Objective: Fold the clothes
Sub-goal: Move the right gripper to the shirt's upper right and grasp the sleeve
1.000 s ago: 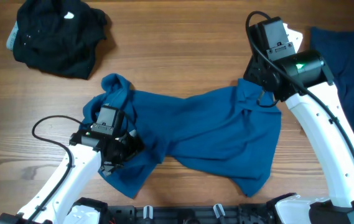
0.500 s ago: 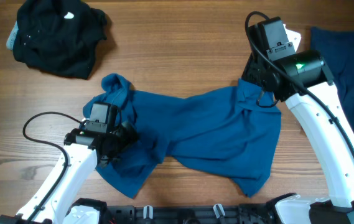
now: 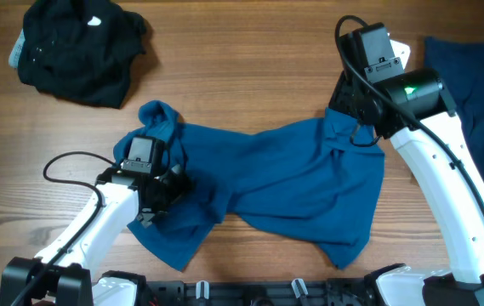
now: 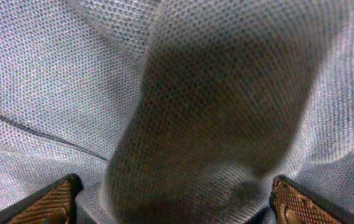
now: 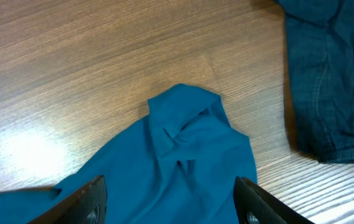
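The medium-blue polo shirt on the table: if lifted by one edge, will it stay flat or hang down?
It will probably hang limp: the medium-blue knit polo shirt lies in wrinkles and bunched folds. Pushed, it would likely crumple rather than slide whole over the wooden table.

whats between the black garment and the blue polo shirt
Nothing but a bare strip of wooden table separates the black garment from the blue polo shirt, as the overhead view shows.
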You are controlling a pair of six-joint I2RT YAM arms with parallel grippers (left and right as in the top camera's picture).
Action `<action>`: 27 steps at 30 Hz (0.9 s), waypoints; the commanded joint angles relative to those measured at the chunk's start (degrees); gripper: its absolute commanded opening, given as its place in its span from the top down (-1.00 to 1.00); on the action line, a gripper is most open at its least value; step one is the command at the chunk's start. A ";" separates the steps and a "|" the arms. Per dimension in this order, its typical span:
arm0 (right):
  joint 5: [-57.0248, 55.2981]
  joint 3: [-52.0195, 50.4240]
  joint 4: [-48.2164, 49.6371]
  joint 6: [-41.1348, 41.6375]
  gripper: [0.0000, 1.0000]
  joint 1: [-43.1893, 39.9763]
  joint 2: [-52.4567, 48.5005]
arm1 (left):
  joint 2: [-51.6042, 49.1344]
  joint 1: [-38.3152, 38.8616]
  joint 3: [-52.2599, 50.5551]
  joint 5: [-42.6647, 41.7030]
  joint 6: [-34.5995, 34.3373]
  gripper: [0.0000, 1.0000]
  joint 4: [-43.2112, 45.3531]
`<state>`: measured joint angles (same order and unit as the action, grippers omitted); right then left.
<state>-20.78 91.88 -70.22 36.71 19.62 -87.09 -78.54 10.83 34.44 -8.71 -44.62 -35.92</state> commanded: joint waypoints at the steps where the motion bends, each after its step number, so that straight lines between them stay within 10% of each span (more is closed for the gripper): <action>1: 0.52 0.59 0.39 -0.76 -0.30 0.02 0.48 | -1.11 -0.24 -0.48 -2.19 0.94 -0.53 0.55; 8: 1.53 -4.55 5.49 -2.21 -0.22 0.00 -2.23 | -1.11 -0.24 -0.48 -2.19 0.92 0.37 0.35; 16: 5.86 -8.24 12.63 -6.88 -0.43 0.00 -11.13 | -1.11 -0.24 -0.48 -2.19 0.92 0.49 0.17; 27: 13.42 -8.24 12.35 10.29 -0.29 -3.39 -22.21 | -1.11 -0.24 -0.48 -2.16 0.92 0.41 -0.11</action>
<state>-11.64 83.92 -57.76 40.77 17.63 -107.61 -78.96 10.74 34.39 -10.83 -43.81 -35.68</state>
